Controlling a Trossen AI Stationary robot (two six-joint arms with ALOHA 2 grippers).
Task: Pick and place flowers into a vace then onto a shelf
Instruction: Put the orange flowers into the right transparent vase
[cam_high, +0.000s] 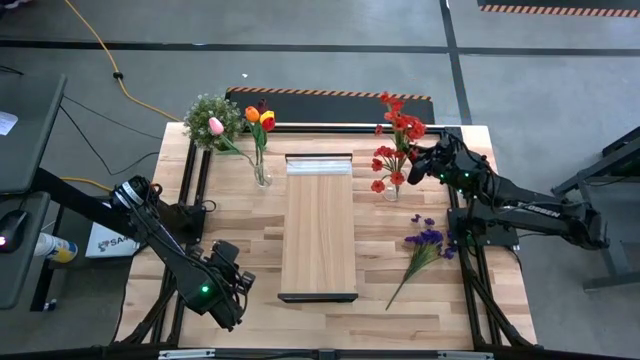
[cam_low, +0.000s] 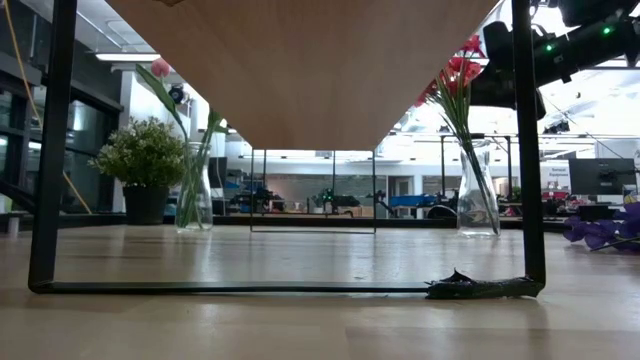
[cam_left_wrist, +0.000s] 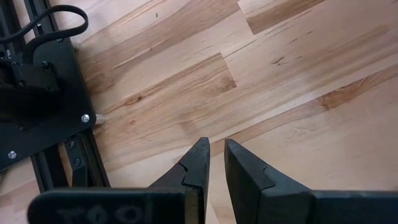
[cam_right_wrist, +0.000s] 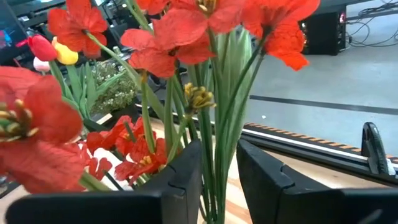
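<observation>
Red small-blossom spray: stems standing in a clear glass vase on the table, right of the shelf. The right gripper is closing its fingers around the green stems above the vase.
Orange, red and pink tulips: in a second clear glass vase, left of the shelf.
Purple small-blossom spray: lying loose on the table.
Long light-wood shelf: mid-table, carrying nothing.
Bushy green potted plant: far left corner.
Left gripper: empty, fingers nearly together, over bare table at the near left.
</observation>
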